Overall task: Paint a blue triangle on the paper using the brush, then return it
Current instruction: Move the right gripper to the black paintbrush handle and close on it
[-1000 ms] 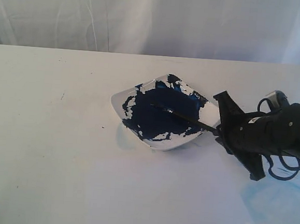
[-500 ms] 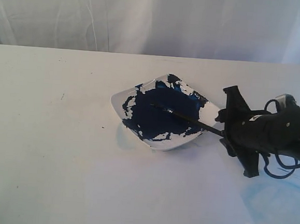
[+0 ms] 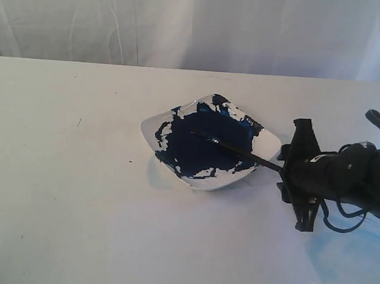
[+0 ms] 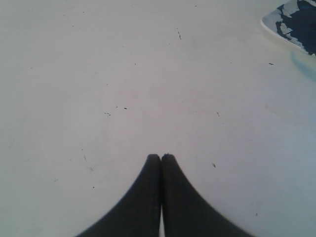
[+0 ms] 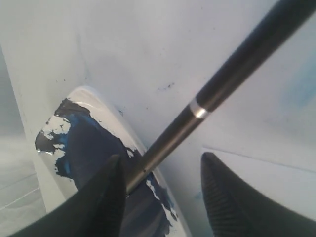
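The brush (image 3: 242, 154) lies across a white dish (image 3: 153, 121) of dark navy paint, bristles in the paint and black handle jutting over the rim to the right. My right gripper (image 3: 291, 173) is open just off the handle's end. In the right wrist view the handle (image 5: 222, 89) with its silver band runs between the spread fingers, close to one of them, ungripped. The paper (image 3: 194, 254) barely stands out in front of the dish. No blue triangle shows in any view. My left gripper (image 4: 161, 157) is shut and empty over the bare table.
A pale blue smear (image 3: 352, 260) marks the table at the front right, under my right arm. A white curtain hangs behind the table's far edge. A corner of the dish (image 4: 296, 24) shows in the left wrist view.
My right gripper has opened off the brush handle. The brush stays where it lay in the dish.
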`<action>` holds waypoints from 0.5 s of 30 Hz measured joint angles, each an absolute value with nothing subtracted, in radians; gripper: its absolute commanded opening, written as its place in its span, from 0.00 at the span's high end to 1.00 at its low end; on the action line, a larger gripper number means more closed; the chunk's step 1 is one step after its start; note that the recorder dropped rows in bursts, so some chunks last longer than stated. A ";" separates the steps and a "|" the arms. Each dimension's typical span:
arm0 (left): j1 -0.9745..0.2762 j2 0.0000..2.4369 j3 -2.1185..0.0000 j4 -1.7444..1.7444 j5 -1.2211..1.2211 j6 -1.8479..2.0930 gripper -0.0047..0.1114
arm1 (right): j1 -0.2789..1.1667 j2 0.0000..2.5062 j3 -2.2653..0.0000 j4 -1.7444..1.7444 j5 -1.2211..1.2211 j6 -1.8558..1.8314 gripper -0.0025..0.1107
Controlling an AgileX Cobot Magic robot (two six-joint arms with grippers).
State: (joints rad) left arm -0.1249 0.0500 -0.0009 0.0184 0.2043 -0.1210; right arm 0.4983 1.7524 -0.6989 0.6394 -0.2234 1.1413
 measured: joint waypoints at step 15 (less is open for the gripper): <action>-0.125 0.050 -0.001 0.018 0.204 -0.121 0.96 | 0.498 1.828 -0.743 0.639 -0.298 1.170 0.60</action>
State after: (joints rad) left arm -0.1249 0.0500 -0.0009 0.0184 0.2043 -0.1210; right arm 0.4983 1.8280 -0.7435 0.6394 -0.2982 1.1705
